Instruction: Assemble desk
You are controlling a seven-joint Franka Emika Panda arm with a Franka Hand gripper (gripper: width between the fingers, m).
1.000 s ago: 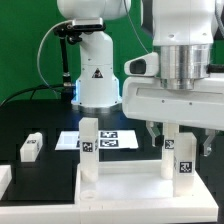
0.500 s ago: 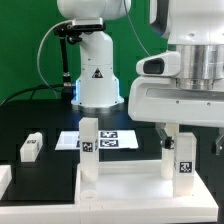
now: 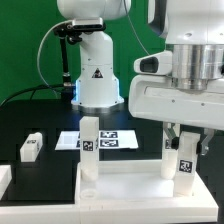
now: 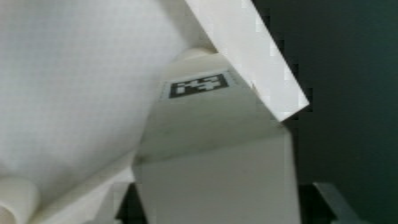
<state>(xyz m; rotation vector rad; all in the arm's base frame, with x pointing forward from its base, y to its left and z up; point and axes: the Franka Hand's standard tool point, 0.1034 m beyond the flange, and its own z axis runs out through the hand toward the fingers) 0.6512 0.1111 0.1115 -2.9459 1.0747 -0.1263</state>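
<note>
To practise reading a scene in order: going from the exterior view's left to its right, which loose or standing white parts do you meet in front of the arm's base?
Small loose white leg post lying on the black table → upright white square leg post → two upright white tagged leg posts under the gripper.

No legible text; warning triangle sign on robot base.

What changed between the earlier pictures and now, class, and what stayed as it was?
The gripper shifted slightly over the leg on the exterior view's right and its fingers narrowed around the top; whether they grip it yet cannot be told. The other two upright legs, the loose leg, the desk top and the marker board stayed put.
</note>
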